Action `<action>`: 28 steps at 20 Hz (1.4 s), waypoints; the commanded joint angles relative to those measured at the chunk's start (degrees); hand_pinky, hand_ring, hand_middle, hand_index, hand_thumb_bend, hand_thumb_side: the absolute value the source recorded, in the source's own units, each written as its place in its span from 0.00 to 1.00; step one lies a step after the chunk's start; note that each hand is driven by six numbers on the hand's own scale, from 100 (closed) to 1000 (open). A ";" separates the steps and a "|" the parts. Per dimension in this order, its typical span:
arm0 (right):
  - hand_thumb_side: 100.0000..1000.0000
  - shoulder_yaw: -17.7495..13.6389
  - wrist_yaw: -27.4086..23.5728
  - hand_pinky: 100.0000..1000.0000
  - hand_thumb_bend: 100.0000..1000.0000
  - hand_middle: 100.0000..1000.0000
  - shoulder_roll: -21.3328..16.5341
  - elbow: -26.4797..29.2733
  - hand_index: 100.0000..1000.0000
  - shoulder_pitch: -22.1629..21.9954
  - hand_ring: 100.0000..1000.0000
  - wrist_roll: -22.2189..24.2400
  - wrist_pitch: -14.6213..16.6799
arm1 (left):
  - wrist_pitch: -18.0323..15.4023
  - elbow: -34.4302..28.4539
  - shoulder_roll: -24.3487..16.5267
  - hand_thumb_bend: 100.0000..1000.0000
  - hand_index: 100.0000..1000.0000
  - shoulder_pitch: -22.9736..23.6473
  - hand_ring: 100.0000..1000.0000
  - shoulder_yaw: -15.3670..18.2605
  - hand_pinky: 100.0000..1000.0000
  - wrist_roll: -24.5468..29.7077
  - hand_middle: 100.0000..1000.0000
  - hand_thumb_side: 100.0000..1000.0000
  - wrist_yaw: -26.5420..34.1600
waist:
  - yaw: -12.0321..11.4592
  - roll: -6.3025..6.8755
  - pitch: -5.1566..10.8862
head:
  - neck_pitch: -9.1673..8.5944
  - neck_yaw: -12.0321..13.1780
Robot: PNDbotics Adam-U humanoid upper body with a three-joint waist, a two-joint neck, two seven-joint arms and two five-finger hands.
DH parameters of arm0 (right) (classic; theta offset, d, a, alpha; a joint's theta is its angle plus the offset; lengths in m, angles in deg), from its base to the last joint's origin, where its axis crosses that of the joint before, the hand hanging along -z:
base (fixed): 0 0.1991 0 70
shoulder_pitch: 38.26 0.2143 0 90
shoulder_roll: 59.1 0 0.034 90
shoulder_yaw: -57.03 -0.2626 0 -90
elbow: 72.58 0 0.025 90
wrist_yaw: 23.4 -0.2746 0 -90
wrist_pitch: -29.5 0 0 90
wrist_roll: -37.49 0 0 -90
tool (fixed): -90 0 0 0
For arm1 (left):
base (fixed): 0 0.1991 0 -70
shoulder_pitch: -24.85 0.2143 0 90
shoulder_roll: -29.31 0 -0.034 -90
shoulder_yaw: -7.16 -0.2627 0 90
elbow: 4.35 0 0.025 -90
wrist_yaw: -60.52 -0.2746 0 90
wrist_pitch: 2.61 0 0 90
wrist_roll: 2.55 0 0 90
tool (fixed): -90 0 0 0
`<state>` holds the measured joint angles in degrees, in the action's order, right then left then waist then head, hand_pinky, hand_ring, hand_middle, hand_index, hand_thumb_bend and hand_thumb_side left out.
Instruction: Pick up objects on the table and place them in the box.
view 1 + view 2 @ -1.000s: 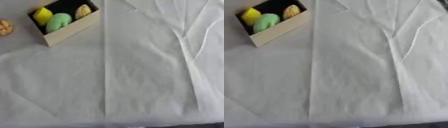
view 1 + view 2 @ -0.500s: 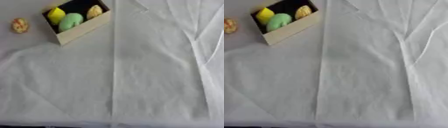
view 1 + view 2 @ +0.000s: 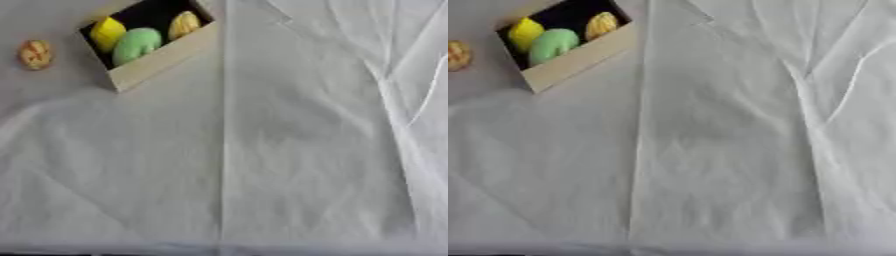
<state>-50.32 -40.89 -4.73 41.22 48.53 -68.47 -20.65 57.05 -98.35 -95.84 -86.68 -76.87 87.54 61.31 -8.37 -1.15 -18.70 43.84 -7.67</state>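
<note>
Box point(image 3: 162, 57) cropped at top edge, blurry orange lump point(image 3: 35, 54) beside it; hands, fingers unseen.

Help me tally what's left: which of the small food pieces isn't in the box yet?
The orange-tan piece on the cloth left of the box; the yellow, green and golden ones lie inside.

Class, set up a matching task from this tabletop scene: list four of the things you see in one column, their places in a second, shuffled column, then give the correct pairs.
Things:
1. bright yellow rounded item
2. pale green rounded item
3. orange-yellow oval item
4. orange-brown round item

Places:
A. on the white cloth, left of the box
B. box, right end
C. box, left end
D. box, middle

Pairs: 1-C, 2-D, 3-B, 4-A. The tan cardboard box lies askew near the top left.
</note>
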 commanded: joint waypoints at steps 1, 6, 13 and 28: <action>0.41 -1.22 1.26 0.93 0.00 0.81 -0.58 0.79 0.89 -0.35 0.78 -0.90 0.23 | -1.34 7.40 -6.91 0.00 0.86 -2.77 0.79 -1.12 0.79 2.02 0.69 0.00 -7.31 | 0.36 1.10 1.24 | 0.02 -0.09; 0.45 -0.93 1.37 0.94 0.00 0.81 -0.26 0.79 0.89 -0.39 0.78 -1.20 -1.29 | -5.75 20.50 -8.89 0.14 0.86 -10.25 0.82 -4.43 0.81 9.30 0.73 0.00 -16.89 | 0.98 1.59 1.55 | 0.28 -0.16; 0.48 -0.36 0.70 0.95 0.00 0.81 0.27 0.79 0.89 0.44 0.78 0.00 -3.11 | -7.92 33.15 -5.40 0.22 0.87 -18.40 0.84 -7.61 0.83 15.63 0.75 0.00 -24.34 | 1.59 1.94 1.35 | 0.28 -1.73; 0.53 1.54 0.35 0.97 0.00 0.81 1.75 0.79 0.88 1.02 0.77 3.66 -6.20 | -19.55 35.22 -5.09 0.37 0.86 -17.35 0.90 -12.87 0.92 29.23 0.75 0.18 -26.67 | 2.40 2.48 2.00 | 0.28 -1.55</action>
<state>-48.44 -40.66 -2.02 41.22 49.41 -65.19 -26.69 45.11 -61.61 -97.48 -103.63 -89.34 108.96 34.36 -5.95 0.52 -18.70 43.88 -9.26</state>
